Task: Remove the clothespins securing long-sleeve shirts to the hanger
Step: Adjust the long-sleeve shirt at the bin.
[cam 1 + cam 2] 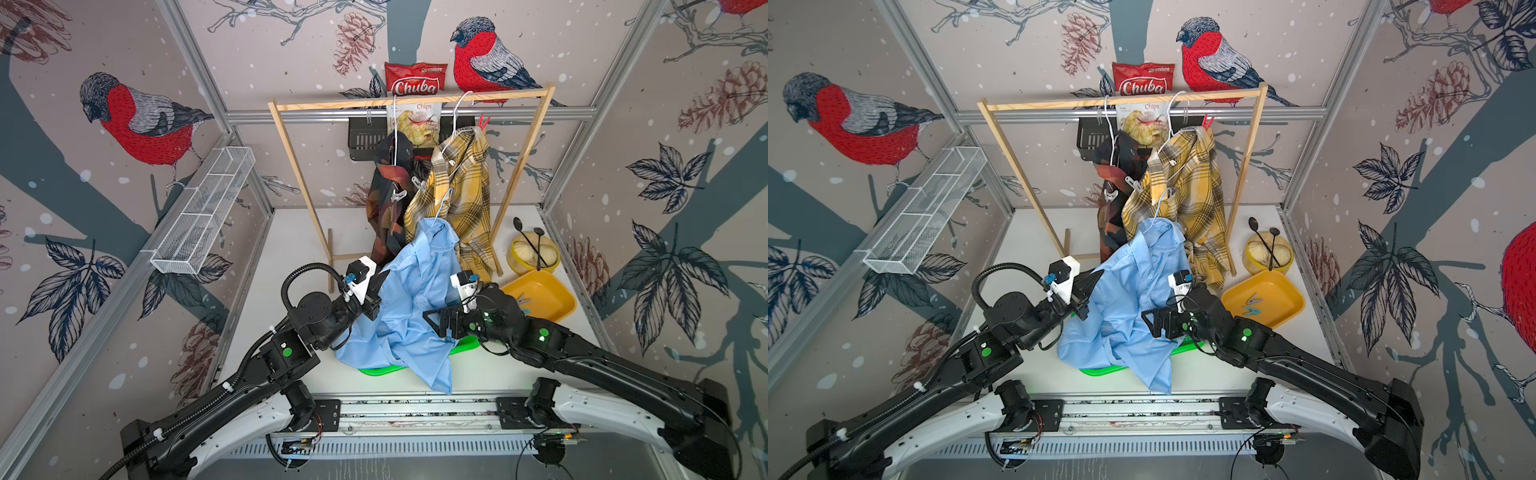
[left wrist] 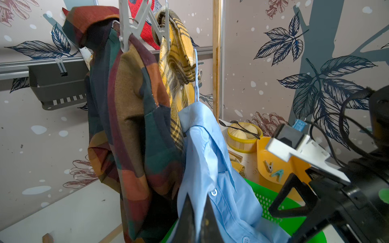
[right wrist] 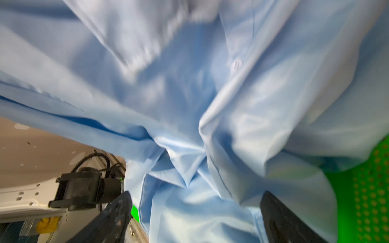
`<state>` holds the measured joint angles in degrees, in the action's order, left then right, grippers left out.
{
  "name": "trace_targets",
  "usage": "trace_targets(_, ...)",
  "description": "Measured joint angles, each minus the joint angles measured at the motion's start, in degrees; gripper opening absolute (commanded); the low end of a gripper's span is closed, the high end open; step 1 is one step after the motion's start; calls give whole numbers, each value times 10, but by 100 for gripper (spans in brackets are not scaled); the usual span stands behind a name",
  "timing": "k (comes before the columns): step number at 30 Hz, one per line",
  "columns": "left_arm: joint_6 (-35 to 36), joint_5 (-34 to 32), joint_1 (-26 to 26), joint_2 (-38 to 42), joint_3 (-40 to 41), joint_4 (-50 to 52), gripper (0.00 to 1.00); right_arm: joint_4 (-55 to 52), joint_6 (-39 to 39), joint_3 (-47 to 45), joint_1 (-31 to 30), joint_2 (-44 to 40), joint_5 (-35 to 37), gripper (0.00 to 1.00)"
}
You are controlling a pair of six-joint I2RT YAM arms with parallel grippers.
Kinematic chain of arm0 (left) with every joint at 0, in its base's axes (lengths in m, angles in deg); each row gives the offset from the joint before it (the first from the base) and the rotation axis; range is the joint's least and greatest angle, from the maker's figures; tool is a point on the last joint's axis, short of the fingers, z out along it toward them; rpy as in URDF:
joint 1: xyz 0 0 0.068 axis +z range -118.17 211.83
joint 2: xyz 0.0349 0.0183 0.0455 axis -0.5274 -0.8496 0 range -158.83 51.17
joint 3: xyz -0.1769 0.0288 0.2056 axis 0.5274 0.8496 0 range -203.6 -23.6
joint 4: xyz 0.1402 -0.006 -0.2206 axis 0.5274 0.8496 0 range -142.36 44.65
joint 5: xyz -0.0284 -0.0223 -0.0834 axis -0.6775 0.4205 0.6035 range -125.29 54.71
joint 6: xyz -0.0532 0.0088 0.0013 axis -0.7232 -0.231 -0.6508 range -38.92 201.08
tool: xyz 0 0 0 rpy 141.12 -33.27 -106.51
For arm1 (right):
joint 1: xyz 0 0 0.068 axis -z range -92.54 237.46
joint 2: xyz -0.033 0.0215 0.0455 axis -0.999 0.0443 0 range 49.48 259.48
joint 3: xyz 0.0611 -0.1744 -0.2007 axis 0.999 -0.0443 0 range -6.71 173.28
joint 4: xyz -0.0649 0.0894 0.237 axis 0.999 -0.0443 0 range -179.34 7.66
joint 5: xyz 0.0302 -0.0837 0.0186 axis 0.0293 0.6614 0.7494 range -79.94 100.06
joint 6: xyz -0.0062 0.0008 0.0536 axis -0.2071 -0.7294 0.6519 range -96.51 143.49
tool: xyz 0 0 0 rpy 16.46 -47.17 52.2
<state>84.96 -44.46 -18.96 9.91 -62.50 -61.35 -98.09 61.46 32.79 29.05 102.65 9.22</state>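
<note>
The light blue shirt (image 1: 415, 307) droops from a pale blue hanger (image 1: 442, 203) onto the table. My left gripper (image 1: 384, 275) (image 2: 199, 197) is shut on its front edge by a button. My right gripper (image 1: 432, 320) (image 3: 195, 195) stands open, blue cloth bunched between its spread fingers. On the wooden rack (image 1: 411, 99) hang the dark check shirt (image 1: 386, 220) and the yellow plaid shirt (image 1: 461, 191). Two whitish-grey clothespins (image 1: 399, 195) (image 2: 128, 27) grip their near shoulders. A red clothespin (image 1: 483, 121) sits on the plaid shirt's far shoulder.
A green perforated tray (image 1: 380, 369) lies under the blue shirt. A yellow tray (image 1: 544, 297) at the right holds two loose clothespins (image 1: 1252, 305). Behind it is a yellow bowl (image 1: 534, 253) with spoons. A chips bag (image 1: 415, 83) and a black basket (image 1: 365, 137) hang at the back.
</note>
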Motion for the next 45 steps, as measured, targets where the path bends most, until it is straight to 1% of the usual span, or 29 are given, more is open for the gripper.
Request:
trace_targets(5, -4, 2, 0, 6, 7, -8, 0, -43, 27, -12, -19, 45, -2, 97)
trace_targets(8, -5, 6, 0, 10, 10, -10, 0, -45, 28, -13, -19, 97, -2, 96)
trace_targets(9, -5, 6, 0, 11, 11, -10, 0, -44, 28, -12, -18, 117, -6, 94)
trace_targets(11, -5, 6, 0, 13, 12, -10, 0, -37, 27, -6, -17, 152, -14, 85)
trace_targets(13, -6, 12, 0, 14, 14, -10, 0, -24, 26, 0, -17, 184, -30, 76)
trace_targets(14, -7, 14, 0, 15, 15, -10, 0, -19, 25, 2, -17, 194, -37, 66)
trace_targets(17, -8, 16, 0, 15, 17, -11, 0, -5, 24, 3, -15, 205, -57, 33)
trace_targets(18, -9, 16, 0, 16, 18, -11, 0, -1, 24, 4, -12, 203, -64, 24)
trace_targets(20, -9, 16, 0, 17, 18, -11, 0, 5, 24, 5, -3, 196, -72, 11)
trace_targets(23, -9, 16, 0, 19, 19, -13, 0, 5, 22, 10, 12, 167, -72, 1)
trace_targets(26, -9, 16, 0, 21, 15, -11, 0, 3, 11, 29, 25, 140, -70, 0)
trace_targets(29, -9, 16, 0, 21, -3, -5, 0, -7, 3, 68, 35, 126, -51, 0)
trace_targets(35, -4, 21, 0, -15, -82, -6, 0, -7, -33, 141, 66, 119, 31, 0)
trace_targets(38, 7, 30, 0, -42, -108, -6, 0, 12, -45, 153, 73, 120, 78, 0)
trace_targets(41, 9, 31, 0, -59, -118, -6, 0, 53, -50, 137, 70, 129, 110, 0)
trace_targets(43, 11, 32, 0, -66, -118, -7, 0, 93, -50, 95, 67, 137, 126, 0)
trace_targets(44, 11, 32, 0, -71, -118, -8, 0, 114, -46, 66, 65, 144, 132, 2)
trace_targets(45, 11, 32, 0, -74, -118, -7, 0, 136, -38, 37, 61, 150, 141, 11)
